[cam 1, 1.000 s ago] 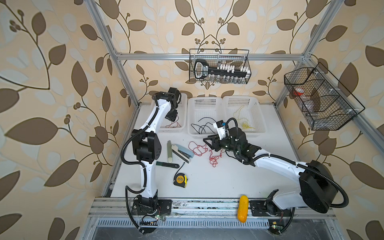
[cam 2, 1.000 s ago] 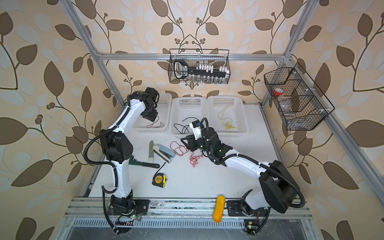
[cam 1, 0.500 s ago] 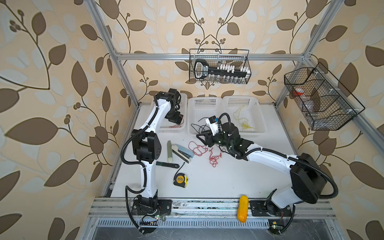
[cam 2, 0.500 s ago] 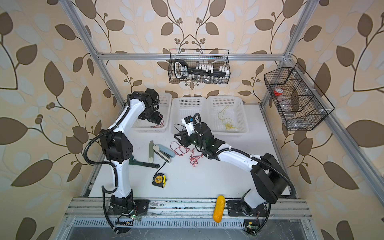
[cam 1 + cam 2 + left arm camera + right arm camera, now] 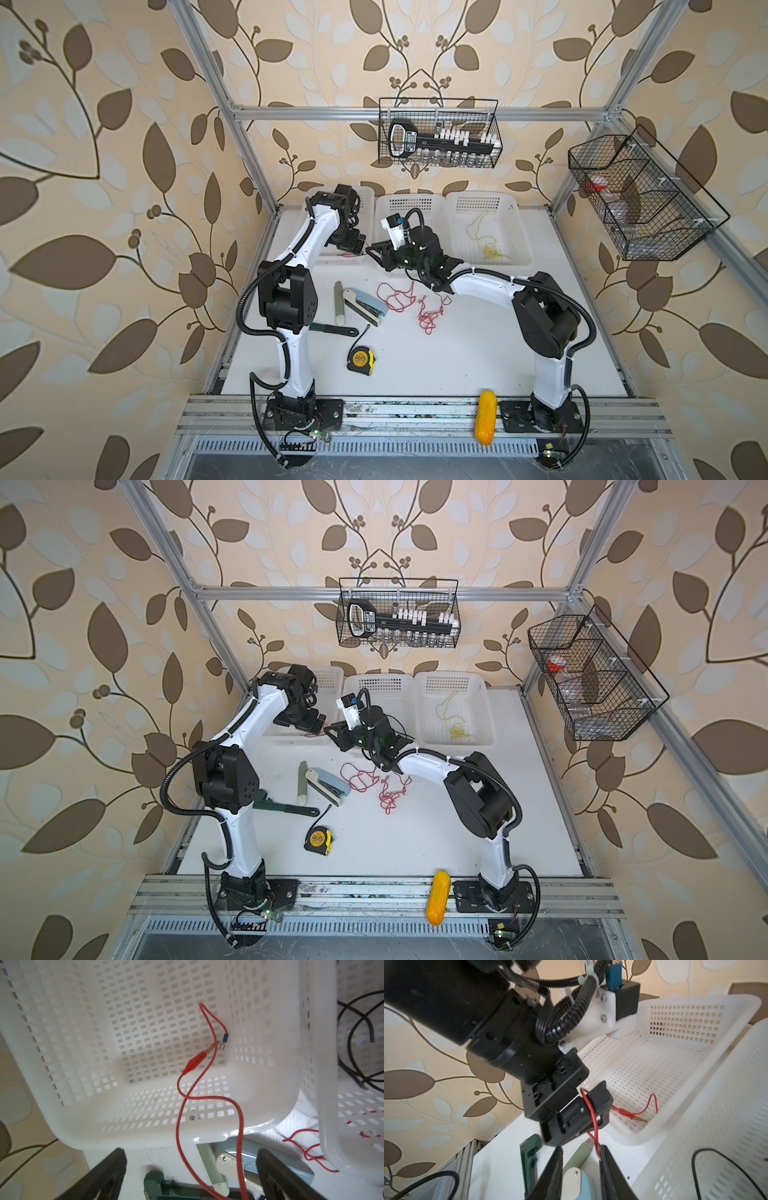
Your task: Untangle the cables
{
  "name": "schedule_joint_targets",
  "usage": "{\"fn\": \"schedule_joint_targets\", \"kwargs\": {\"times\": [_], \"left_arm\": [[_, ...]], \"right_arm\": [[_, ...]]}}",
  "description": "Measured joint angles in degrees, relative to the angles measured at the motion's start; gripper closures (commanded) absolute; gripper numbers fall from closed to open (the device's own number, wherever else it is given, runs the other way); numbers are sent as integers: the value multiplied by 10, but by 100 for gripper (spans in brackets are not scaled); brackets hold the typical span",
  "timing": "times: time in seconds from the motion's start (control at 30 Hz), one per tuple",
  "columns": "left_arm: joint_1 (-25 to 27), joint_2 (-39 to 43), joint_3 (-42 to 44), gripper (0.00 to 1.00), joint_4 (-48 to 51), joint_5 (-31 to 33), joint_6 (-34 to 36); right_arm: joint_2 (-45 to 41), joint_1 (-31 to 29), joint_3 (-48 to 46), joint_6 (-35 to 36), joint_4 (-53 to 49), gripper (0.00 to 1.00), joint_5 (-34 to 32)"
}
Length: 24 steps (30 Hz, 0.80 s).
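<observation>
Hardly any writing can be read here.
The yellow tape measure [image 5: 360,360] on the worktop [image 5: 457,353] has a round face label with small print. The black handled rail [image 5: 409,141] in the hanging wire basket [image 5: 436,99] bears a plate with white lettering. Both show in both top views, but the letters are too small to make out; each is perhaps a brand name.
</observation>
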<state>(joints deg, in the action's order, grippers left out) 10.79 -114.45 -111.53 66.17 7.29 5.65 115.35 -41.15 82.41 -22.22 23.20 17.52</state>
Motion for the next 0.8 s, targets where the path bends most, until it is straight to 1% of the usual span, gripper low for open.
{"fn": "schedule_joint_targets", "kwargs": {"times": [0.07,0.1,0.3,0.47,0.63,0.8], "left_arm": [[-1,4,0,1,-5,2,0],[-3,6,0,1,-7,1,-1],[-4,7,0,2,-11,-5,-1],[-4,14,18,2,-18,-8,1],[-4,28,53,2,-20,9,3],[-4,43,80,1,-30,13,3]], "right_arm": [[14,0,17,0,-2,76,3],[19,0,22,-1,-2,79,3],[25,-1,24,2,2,100,4],[26,0,28,0,2,100,-8],[29,5,33,-8,15,100,-28],[53,22,69,-22,19,100,-40]]}}
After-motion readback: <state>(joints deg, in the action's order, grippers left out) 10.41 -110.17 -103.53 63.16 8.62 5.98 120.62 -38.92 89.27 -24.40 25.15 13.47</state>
